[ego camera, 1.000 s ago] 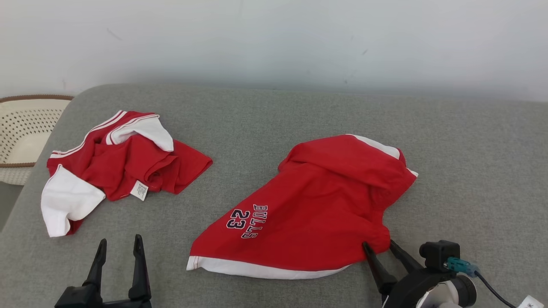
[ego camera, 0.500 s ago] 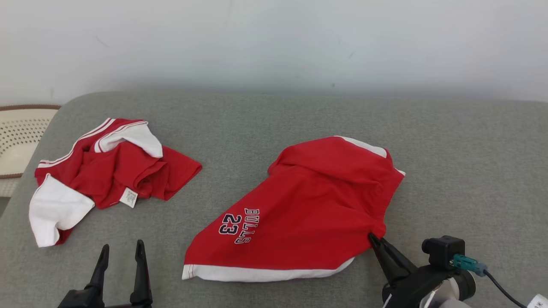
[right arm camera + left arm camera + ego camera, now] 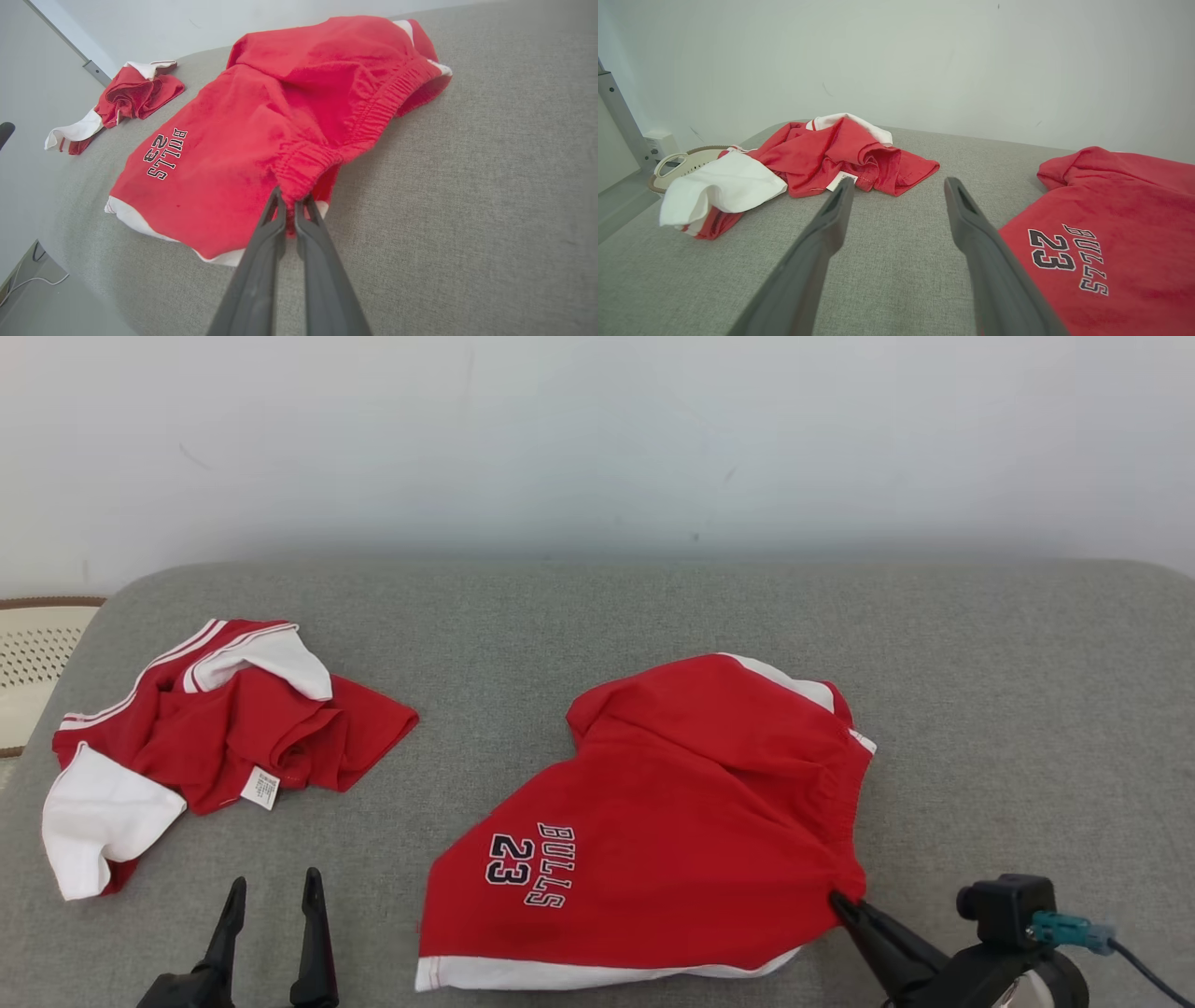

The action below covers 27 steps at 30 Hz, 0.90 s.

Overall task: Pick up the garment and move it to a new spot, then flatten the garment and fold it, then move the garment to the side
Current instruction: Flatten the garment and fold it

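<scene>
Lifting the red shorts [image 3: 243, 116] well calls for a slow, straight rise, so the pinched corner of the elastic waistband [image 3: 303, 163] does not slip out. It also needs enough height for the white hem [image 3: 560, 973] to clear the grey cushion [image 3: 1027, 709] before any carry sideways. The shorts lie spread out ahead of the right jaws, which are closed tight on that bunched waistband corner at their very tips. The left jaws stand wide open and hold nothing. The shorts' printed leg lies just to their right, and a crumpled red-and-white shirt [image 3: 233, 728] lies beyond them to the left.
</scene>
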Available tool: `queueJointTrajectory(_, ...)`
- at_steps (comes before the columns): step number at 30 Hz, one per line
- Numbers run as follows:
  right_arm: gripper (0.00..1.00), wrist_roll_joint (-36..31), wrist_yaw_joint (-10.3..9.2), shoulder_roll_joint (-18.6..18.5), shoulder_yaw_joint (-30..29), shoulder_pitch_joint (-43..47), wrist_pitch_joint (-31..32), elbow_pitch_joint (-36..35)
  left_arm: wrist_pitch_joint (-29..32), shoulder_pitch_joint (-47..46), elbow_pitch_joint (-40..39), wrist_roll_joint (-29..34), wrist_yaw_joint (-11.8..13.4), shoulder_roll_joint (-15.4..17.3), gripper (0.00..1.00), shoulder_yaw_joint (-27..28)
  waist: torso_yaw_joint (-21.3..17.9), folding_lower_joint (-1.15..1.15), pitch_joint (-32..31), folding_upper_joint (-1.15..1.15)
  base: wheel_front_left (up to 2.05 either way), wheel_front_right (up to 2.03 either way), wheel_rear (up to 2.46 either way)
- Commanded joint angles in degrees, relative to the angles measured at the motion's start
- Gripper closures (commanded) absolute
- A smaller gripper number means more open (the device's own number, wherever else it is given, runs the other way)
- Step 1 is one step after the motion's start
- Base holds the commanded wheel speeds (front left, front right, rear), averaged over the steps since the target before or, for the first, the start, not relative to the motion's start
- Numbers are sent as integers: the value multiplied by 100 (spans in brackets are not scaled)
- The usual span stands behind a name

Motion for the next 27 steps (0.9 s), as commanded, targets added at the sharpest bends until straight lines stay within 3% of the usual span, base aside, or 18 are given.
queueJointTrajectory(1,100,-81,5,19,-99,55,35,-70,-22,81,26,-34,26,1,0,-23,14,1,-8,0,0,0,0)
queueJointTrajectory(11,100,-603,5,364,-207,-381,10,404,-22,51,70,-71,26,1,0,-133,181,1,-65,0,0,0,0)
queueJointTrajectory(27,100,-511,5,827,542,-1787,-519,2655,-23,-115,119,-86,22,0,0,-353,549,1,51,0,0,0,0)
